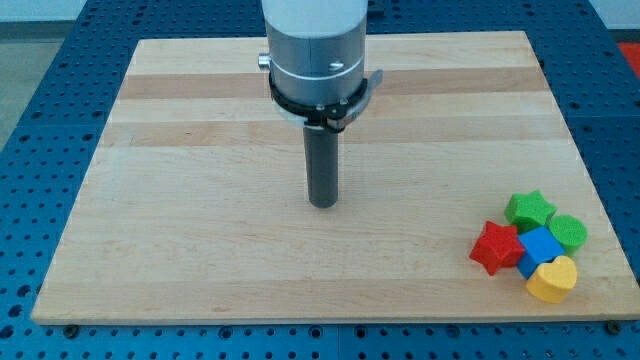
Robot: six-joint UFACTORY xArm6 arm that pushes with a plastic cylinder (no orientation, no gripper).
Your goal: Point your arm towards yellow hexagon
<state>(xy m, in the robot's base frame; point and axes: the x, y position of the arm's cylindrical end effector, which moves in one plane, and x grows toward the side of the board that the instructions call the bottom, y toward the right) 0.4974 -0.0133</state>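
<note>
The yellow block (pixel 552 279) lies at the view's bottom right, near the board's lower edge; its shape looks rounded and I cannot make out clear hexagon sides. It touches a blue block (pixel 540 246). My tip (pixel 322 204) stands near the middle of the board, far to the left of the yellow block and somewhat above it in the view. The tip touches no block.
A red star (pixel 496 247), a green star (pixel 528 210) and a green rounded block (pixel 569 232) are packed with the blue and yellow blocks in one cluster. The wooden board (pixel 200 200) lies on a blue perforated table (pixel 30 120).
</note>
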